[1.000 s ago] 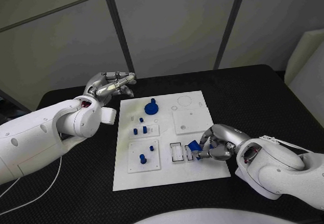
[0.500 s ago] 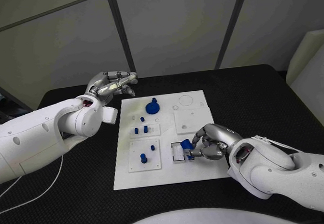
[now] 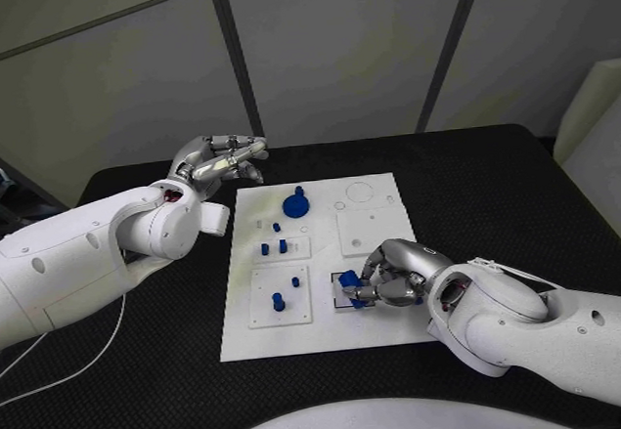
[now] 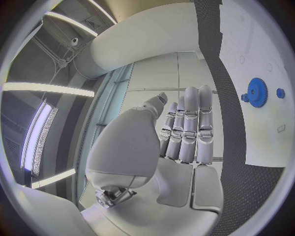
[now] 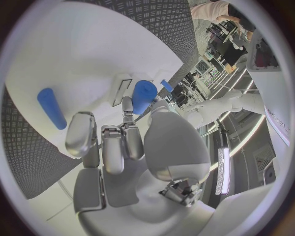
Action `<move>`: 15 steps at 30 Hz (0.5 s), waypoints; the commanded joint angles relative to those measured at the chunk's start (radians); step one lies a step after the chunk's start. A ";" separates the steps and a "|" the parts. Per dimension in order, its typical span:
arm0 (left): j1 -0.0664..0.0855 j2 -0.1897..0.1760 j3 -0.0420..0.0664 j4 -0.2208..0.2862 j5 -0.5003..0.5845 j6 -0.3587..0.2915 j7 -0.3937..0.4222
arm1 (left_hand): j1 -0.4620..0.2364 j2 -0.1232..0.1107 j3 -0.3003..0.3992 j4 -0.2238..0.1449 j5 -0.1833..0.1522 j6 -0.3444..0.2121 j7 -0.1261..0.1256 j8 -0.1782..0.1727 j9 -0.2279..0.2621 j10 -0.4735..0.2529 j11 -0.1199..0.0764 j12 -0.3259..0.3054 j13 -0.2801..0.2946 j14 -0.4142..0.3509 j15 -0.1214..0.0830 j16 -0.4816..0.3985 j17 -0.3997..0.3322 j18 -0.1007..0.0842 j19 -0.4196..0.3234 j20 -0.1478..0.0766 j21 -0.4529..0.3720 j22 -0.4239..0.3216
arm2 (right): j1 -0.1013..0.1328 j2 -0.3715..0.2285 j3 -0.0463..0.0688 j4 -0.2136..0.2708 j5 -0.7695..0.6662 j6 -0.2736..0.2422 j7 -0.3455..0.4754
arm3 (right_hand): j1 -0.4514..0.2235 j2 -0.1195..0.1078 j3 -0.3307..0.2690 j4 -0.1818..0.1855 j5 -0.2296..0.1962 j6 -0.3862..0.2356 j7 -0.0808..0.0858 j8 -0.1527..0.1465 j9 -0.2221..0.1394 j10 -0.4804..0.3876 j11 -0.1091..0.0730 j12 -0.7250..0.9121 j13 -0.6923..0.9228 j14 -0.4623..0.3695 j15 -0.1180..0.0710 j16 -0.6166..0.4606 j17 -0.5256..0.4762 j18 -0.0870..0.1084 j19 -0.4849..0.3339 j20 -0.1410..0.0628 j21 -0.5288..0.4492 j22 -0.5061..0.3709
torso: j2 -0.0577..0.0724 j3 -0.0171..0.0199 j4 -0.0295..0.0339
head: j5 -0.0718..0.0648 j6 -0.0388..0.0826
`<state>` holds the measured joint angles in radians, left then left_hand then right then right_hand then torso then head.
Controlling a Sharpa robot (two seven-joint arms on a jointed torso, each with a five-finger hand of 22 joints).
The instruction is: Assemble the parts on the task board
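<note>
Pinching a small blue part (image 3: 352, 280) in its fingertips, the right hand (image 3: 390, 276) hangs over the slotted fixture (image 3: 341, 292) near the task board's (image 3: 388, 335) front edge, the part apparently just above the slot; whether it is seated I cannot tell; the left hand (image 3: 220, 159), fingers straight together and holding nothing, hovers over the tabletop (image 3: 506, 178) beyond the far-left corner, well apart; blue gear (image 3: 294, 206) and pegs (image 3: 271, 246) lie between, not obstructing
</note>
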<state>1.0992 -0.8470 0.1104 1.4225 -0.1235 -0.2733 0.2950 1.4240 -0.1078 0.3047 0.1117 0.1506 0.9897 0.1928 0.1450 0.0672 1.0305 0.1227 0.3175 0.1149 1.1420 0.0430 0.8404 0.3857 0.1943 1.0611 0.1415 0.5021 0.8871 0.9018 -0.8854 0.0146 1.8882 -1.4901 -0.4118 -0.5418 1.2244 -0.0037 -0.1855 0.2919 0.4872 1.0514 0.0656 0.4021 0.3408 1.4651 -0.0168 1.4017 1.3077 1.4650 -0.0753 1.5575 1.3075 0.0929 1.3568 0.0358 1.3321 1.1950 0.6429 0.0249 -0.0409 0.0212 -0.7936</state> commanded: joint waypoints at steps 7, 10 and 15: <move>0.002 0.002 0.000 0.002 -0.004 0.018 0.005 | 0.003 0.002 -0.006 -0.002 0.000 -0.007 0.000 0.006 0.001 -0.008 -0.001 0.004 -0.002 -0.007 0.000 -0.005 -0.001 -0.012 0.003 0.002 -0.007 -0.001 | 0.000 0.019 -0.001 -0.014 -0.040 0.002 -0.013 | -0.121 -0.002 -0.056 0.000 -0.255 0.025 -0.022 0.004 0.023 0.019 -0.009 -0.017 0.078 0.102 -0.010 0.005 0.243 -0.012 -0.001 -0.006 0.000 -0.003 | 0.000 0.0005 -0.0017 | 0.021 0.001; 0.002 0.002 0.000 0.002 -0.004 0.018 0.005 | 0.003 0.002 -0.006 -0.002 0.000 -0.007 0.000 0.006 0.001 -0.008 -0.001 0.004 -0.002 -0.007 0.000 -0.005 -0.001 -0.012 0.003 0.002 -0.007 -0.001 | 0.000 0.023 -0.001 -0.017 -0.041 -0.003 -0.013 | -0.170 -0.026 -0.052 0.003 -0.360 0.020 -0.019 0.003 0.033 0.017 -0.008 -0.024 0.076 0.101 -0.008 0.004 0.242 -0.011 -0.004 -0.005 -0.003 -0.006 | -0.001 0.0004 -0.0018 | 0.021 0.002; 0.002 0.001 0.000 0.002 -0.004 0.019 0.005 | 0.002 0.002 -0.007 -0.002 0.000 -0.008 0.000 0.006 0.001 -0.009 -0.001 0.004 -0.002 -0.008 0.000 -0.005 -0.002 -0.012 0.003 0.002 -0.008 -0.001 | 0.000 0.027 -0.001 -0.019 -0.043 -0.012 -0.011 | -0.250 -0.084 -0.013 0.005 -0.435 0.014 -0.019 0.002 0.047 0.014 -0.006 -0.035 0.072 0.101 -0.008 0.003 0.240 -0.010 -0.006 -0.004 -0.007 -0.010 | 0.000 0.0008 -0.0020 | 0.022 0.000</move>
<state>1.0993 -0.8457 0.1103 1.4225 -0.1235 -0.2681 0.2945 1.4240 -0.1078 0.3019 0.1088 0.1506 0.9897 0.1928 0.1449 0.0672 1.0305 0.1227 0.3175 0.1139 1.1419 0.0430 0.8404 0.3858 0.1944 1.0611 0.1415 0.4981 0.8871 0.9006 -0.8595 0.0133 1.8688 -1.5200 -0.4111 -0.5527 0.9920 -0.0832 -0.2055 0.2967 0.0589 1.0710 0.0463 0.4089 0.3859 1.4684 -0.0201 1.3734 1.3077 1.4686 -0.0790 1.5575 1.3075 0.0929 1.3567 0.0358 1.3280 1.1867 0.6426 0.0253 -0.0429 0.0431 -0.7922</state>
